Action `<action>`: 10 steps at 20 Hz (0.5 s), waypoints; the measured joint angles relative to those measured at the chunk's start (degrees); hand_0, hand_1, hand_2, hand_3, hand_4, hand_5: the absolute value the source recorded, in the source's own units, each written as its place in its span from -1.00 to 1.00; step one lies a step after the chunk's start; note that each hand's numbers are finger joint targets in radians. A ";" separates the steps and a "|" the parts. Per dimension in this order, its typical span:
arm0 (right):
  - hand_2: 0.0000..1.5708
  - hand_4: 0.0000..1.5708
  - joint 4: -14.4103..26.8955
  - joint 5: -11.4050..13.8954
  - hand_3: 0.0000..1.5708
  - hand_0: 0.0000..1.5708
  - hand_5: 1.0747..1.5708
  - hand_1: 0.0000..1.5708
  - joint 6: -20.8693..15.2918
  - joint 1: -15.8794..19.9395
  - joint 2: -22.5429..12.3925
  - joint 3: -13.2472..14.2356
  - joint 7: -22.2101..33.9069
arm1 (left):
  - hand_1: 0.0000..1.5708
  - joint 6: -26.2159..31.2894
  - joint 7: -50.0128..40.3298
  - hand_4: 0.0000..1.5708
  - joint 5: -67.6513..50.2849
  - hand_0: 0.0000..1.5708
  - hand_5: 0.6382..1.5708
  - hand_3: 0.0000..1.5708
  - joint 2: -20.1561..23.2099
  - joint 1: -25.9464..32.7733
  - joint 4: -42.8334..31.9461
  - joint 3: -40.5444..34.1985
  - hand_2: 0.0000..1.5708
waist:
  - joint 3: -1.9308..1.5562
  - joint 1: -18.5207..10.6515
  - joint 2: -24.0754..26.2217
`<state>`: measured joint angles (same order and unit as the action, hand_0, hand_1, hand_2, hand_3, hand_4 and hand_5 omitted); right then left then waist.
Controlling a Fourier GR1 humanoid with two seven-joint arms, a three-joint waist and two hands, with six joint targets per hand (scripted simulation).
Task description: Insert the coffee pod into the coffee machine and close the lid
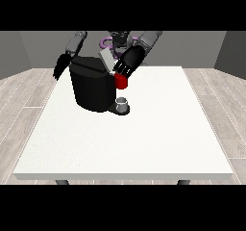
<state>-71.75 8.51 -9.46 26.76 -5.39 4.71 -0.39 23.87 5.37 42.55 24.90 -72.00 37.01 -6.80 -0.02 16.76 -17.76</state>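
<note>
Far left of centre on the table (144, 143) sits the machine (91, 88), lid (106, 59) tilted up and open. The hand at the view's right (129, 62) is over the machine's top right corner, just beside the lid and above a red thing at the machine (121, 82). We can't tell whether that hand is open, closed or holding anything; it's too small and dark against the machine. The hand at the view's left (61, 66) hangs at the machine's far left side, fingers roughly straight and pointing down, holding nothing.

We can't plainly make out the pod. A grey thing (123, 102) stands on the machine's base, below the red thing. It could be the pod or a cup, so we won't call it.

Handling, our judgement:
- The pod is likely light, small, rigid and smooth-sided, so easy to tip or slip. We'd pinch it across the sides near the rim and keep it upright.
- The lid looks stiff and hinged. We'd push on its raised free edge, away from the hinge, with flat fingers.
- The machine looks heavy enough to stay put under that push.
</note>
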 measured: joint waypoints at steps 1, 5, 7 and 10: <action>-1.00 -1.00 -0.32 0.09 -1.00 -1.00 1.00 -1.00 -0.18 -0.04 0.31 -0.26 0.43 | 0.56 -0.54 0.34 -0.52 0.17 0.56 1.00 0.53 -0.15 0.29 -0.14 0.06 0.61 | 0.00 0.11 0.09; -1.00 -1.00 0.07 0.54 -1.00 -1.00 1.00 -1.00 -0.85 0.11 0.91 -0.64 0.34 | 0.55 -1.60 -0.16 -0.55 0.57 0.55 1.00 0.52 -0.27 -0.61 -0.38 -0.15 0.58 | 0.01 0.28 -0.24; -1.00 -1.00 -0.07 0.71 -1.00 -1.00 1.00 -1.00 -0.53 -0.50 0.57 -0.81 0.32 | 0.53 -0.90 0.25 -0.54 0.46 0.53 1.00 0.50 0.56 -1.11 -0.68 -0.42 0.55 | 0.01 0.59 0.21; -1.00 -1.00 -0.22 0.91 -1.00 -1.00 1.00 -1.00 -0.92 -0.26 1.06 -1.15 0.33 | 0.58 -2.02 0.47 -0.63 0.82 0.58 1.00 0.53 0.36 -1.19 -0.65 -0.42 0.60 | 0.02 0.72 0.08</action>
<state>-71.97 9.42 -10.37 26.50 -4.33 3.56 -0.05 21.85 5.85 43.37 25.26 -73.20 36.35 -7.22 0.00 17.48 -17.68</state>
